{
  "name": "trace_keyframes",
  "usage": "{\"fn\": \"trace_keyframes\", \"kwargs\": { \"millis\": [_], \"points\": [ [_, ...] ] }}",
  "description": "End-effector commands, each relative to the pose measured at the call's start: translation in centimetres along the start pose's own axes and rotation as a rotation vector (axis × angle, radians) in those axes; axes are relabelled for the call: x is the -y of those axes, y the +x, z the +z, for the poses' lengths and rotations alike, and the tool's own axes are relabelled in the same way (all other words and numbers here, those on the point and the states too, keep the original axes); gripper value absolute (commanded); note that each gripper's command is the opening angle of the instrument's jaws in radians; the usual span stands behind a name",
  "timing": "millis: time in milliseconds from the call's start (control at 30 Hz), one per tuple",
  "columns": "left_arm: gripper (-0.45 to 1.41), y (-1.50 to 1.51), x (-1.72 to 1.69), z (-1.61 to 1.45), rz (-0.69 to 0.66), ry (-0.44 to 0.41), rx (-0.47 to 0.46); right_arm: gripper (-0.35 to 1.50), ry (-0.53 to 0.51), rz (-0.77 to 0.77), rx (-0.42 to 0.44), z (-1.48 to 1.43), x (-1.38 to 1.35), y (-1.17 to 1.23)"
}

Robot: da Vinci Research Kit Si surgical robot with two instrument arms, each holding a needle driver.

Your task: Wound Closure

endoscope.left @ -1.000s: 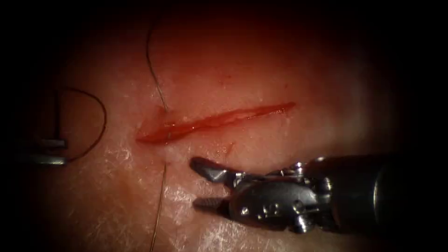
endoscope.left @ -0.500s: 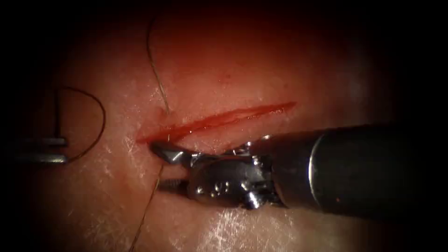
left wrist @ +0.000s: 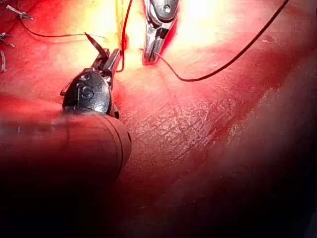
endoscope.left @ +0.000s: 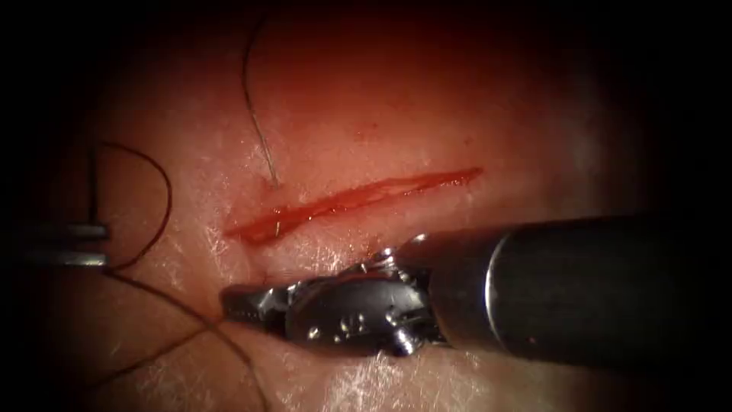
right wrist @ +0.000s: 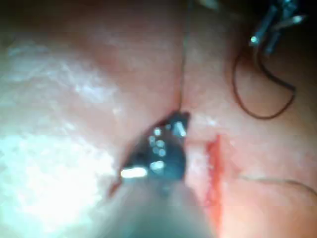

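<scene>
Right gripper (endoscope.left: 232, 304) clamped on the thread (endoscope.left: 164, 294), at 6 o'clock of the cut's (endoscope.left: 351, 200) left end.

It has closed on the strand and drawn it toward 8 o'clock. Pull slow and low along the tissue (endoscope.left: 366, 114) so the stitch doesn't tear through. At 9 o'clock the left gripper (endoscope.left: 105, 246) pinches what looks like the needle (left wrist: 94, 42) near one end, clear of the tissue. Keep it still.
</scene>
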Motion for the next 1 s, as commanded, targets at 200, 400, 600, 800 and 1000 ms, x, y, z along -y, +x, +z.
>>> {"fn": "trace_keyframes", "kwargs": {
  "millis": [200, 400, 600, 800, 1000],
  "points": [
    [-0.45, -0.07, 0.0, 0.07, -0.001, -0.002, -0.001, -0.35, 0.022, -0.003, 0.003, -0.3, 0.41, 0.16],
    [-0.45, -0.06, 0.01, 0.0, -0.001, -0.009, -0.001, -0.35, 0.042, 0.012, 0.017, -0.88, 0.94, 0.32],
    [-0.45, -0.02, 0.06, -0.21, -0.006, 0.0, 0.004, -0.35, 0.076, 0.03, 0.029, -1.24, 1.36, 0.4],
    [-0.45, 0.02, 0.11, -0.32, -0.018, 0.015, 0.0, -0.35, 0.102, 0.045, 0.036, -1.42, 1.59, 0.45],
    [-0.45, 0.02, 0.11, -0.33, -0.018, 0.014, 0.0, -0.35, 0.081, 0.052, 0.028, -1.38, 1.53, 0.46]
  ]
}}
